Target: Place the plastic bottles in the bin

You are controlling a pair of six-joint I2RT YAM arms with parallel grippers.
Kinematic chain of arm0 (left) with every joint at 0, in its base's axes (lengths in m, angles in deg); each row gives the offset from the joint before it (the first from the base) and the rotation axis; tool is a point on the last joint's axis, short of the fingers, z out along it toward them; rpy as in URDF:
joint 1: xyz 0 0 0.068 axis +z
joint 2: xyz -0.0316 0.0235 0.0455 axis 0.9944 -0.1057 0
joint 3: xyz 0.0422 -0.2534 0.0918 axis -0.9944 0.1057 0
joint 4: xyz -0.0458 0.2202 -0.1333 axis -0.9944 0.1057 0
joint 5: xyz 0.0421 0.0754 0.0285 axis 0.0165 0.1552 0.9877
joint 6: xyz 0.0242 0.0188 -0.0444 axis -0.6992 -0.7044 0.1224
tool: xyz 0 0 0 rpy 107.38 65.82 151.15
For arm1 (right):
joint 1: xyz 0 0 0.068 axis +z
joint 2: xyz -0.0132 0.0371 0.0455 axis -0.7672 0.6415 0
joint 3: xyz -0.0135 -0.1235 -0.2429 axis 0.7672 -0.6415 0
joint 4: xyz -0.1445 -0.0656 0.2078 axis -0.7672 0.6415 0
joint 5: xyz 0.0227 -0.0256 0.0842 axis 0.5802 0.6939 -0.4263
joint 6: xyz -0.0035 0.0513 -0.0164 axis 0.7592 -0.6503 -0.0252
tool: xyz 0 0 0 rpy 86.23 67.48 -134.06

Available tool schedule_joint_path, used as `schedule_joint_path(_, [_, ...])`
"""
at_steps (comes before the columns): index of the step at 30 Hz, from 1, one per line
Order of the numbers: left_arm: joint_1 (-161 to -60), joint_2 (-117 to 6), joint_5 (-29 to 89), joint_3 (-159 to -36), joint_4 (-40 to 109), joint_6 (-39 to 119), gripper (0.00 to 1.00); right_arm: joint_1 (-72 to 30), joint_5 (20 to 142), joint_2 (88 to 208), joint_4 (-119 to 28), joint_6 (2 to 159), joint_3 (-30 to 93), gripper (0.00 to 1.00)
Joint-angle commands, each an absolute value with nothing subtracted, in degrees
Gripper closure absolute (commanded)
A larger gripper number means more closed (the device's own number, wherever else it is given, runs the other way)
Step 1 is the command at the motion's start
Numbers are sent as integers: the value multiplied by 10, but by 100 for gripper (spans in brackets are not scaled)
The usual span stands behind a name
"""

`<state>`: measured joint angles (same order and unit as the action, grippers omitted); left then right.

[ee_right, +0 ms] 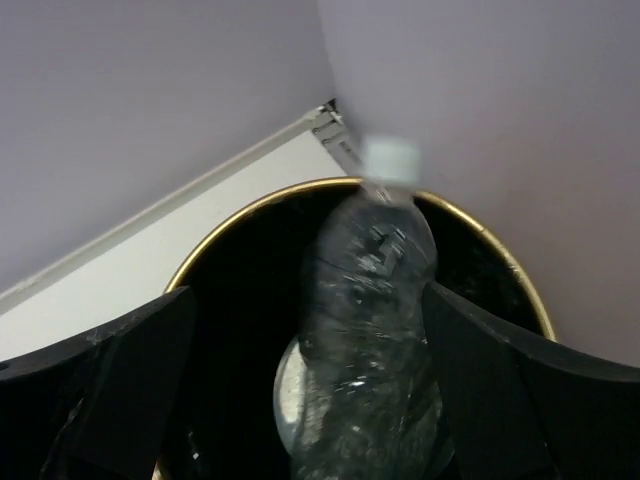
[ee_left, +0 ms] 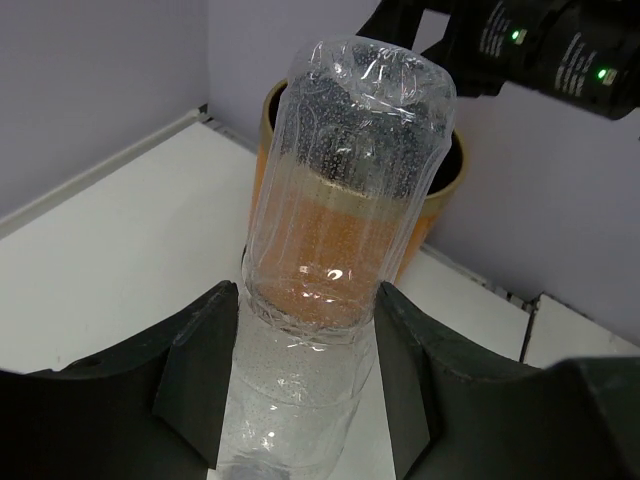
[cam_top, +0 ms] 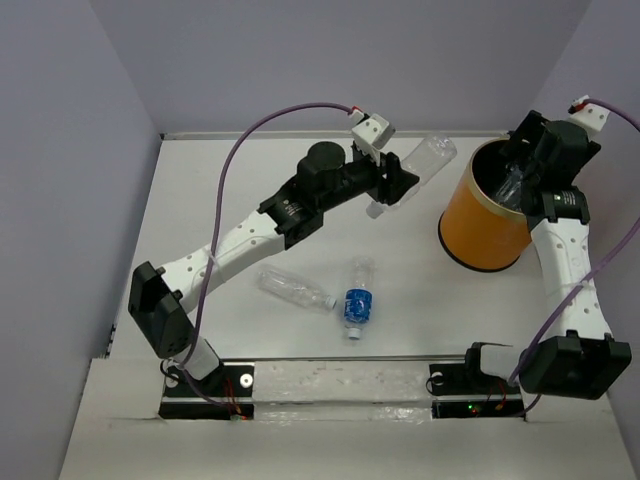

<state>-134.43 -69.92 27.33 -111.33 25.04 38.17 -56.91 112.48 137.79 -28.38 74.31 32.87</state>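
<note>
Drop step: my right tool point(ee_right: 310, 330) is spread wide over the tall orange cylindrical bin point(cam_top: 480, 235), its clear crinkly plastic bottle point(ee_right: 370, 300) apparently falling in; left tool point(ee_left: 305, 320) is clamped on a second clear bottle point(ee_left: 350, 180) near the rim, which I'd next carry over the mouth.

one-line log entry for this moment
left pincer: shut on clear bottle, aloft near bin | right pincer: open above bin, blurred bottle between its fingers | on table: bare bottle, blue-label bottle

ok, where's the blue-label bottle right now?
Top view: the blue-label bottle lies on the table, front centre, just right of a clear bottle and left of the orange bin.
</note>
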Motion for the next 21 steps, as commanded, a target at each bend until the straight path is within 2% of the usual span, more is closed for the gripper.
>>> schedule_joint_path(1, [-1344,-713,240,-1177,186,407,55,-569,980,1290,-283,698,349,0])
schedule_joint_path(6, [-1346,-772,216,-1231,182,429,55,-569,705,1186,-311,629,289,0])
schedule_joint_path(8, [-1346,-786,212,-1255,188,443,55,-569,659,1122,-360,600,221,0])
schedule_joint_path(12, [-1351,-819,204,-1290,198,465,55,-569,616,1077,-405,582,159,0])
schedule_joint_path(16, [-1379,-831,199,-1304,199,450,55,-569,547,1124,-392,579,171,0])
schedule_joint_path(21, [-1400,-825,183,-1292,197,444,55,-569,552,1130,-428,563,160,0])
